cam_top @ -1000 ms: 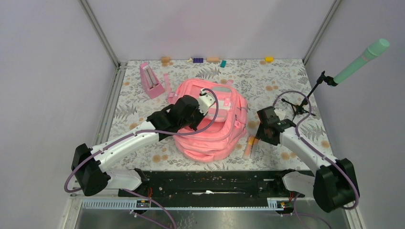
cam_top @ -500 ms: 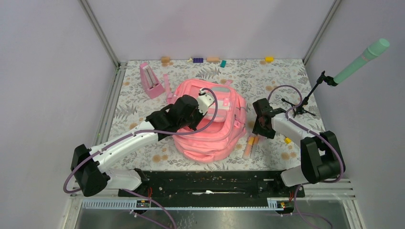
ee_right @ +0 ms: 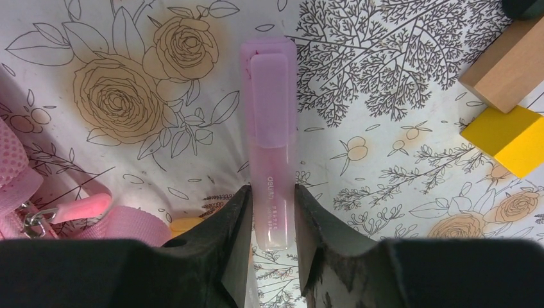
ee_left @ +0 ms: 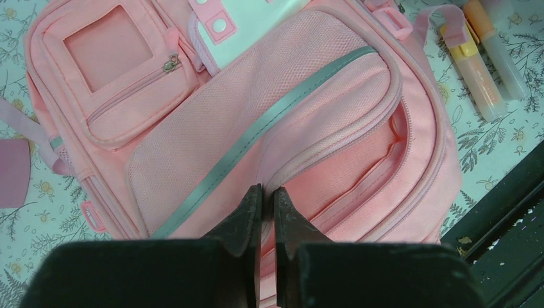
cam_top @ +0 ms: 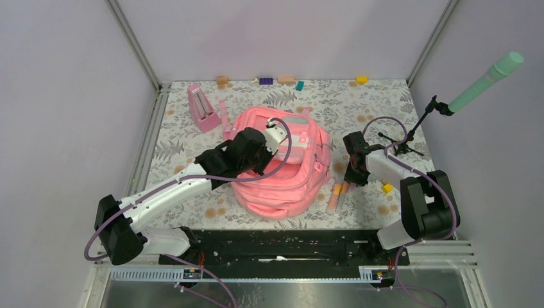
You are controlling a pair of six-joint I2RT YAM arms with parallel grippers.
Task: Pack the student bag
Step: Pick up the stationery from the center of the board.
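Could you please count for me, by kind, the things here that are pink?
student bag: 1
triangular stand: 1
highlighter pen: 1, lying on the flowered cloth inside the right tool
Total: 3 pink things

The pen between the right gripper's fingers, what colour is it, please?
The pen is pale pink, clearest in the right wrist view.
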